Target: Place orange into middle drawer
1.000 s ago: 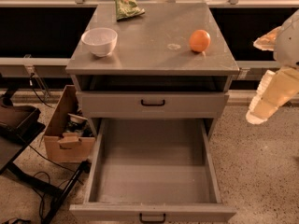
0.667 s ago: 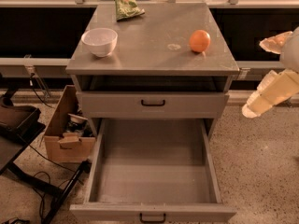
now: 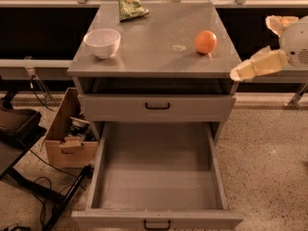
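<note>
Just right of the orange [image 3: 205, 41] on the desk [image 3: 154, 57], the pincer [image 3: 251, 47] hovers wide open, empty, touching nothing.

the orange [image 3: 205, 42], small, round and smooth, sits on the cabinet top, right of centre in the upper frame. the middle drawer [image 3: 159, 179], grey with a black handle, stands pulled fully out at lower centre. the gripper [image 3: 253, 46] hangs at the right edge, fingers apart.
</note>
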Controlling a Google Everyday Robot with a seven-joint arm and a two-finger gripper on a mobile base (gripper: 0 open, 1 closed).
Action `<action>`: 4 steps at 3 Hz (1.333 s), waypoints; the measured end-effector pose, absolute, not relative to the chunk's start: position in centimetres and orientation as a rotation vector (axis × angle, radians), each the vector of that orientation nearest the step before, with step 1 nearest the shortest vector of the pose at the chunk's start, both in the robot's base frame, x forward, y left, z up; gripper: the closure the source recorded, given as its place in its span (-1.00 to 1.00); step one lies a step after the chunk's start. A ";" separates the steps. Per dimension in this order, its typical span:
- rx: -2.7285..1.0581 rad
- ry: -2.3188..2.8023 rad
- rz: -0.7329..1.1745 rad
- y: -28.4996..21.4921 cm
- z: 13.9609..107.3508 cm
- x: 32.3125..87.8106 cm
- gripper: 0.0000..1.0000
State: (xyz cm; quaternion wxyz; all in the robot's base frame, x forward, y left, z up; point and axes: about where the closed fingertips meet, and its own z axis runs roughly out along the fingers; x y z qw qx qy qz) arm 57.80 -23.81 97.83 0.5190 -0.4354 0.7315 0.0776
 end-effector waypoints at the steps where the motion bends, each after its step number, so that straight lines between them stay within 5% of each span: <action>1: -0.987 1.739 0.177 -24.1 98.0 59.2 -1.00; 4: -0.869 1.788 0.195 -23.5 96.1 65.9 -1.00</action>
